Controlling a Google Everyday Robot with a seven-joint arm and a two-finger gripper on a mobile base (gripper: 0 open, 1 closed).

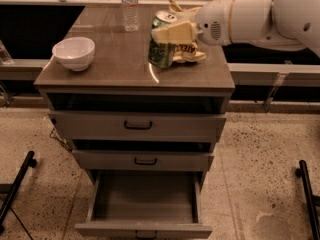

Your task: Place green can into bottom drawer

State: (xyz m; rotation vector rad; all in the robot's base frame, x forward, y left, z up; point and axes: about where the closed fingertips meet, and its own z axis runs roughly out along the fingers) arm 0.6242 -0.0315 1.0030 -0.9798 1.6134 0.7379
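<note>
The green can (161, 48) with a silver top is held tilted just above the right part of the cabinet top (115, 59). My gripper (172, 31) comes in from the right on a white arm and is shut on the green can, its pale fingers (175, 33) clamped across the can's upper half. The bottom drawer (145, 204) is pulled out at the foot of the cabinet, and its grey interior shows nothing inside.
A white bowl (73, 52) sits at the left of the top. A clear water bottle (130, 6) stands at the back. A yellow snack bag (188, 50) lies right behind the can. Two upper drawers with black handles (138, 126) are slightly ajar. Black stand legs (15, 189) flank the cabinet.
</note>
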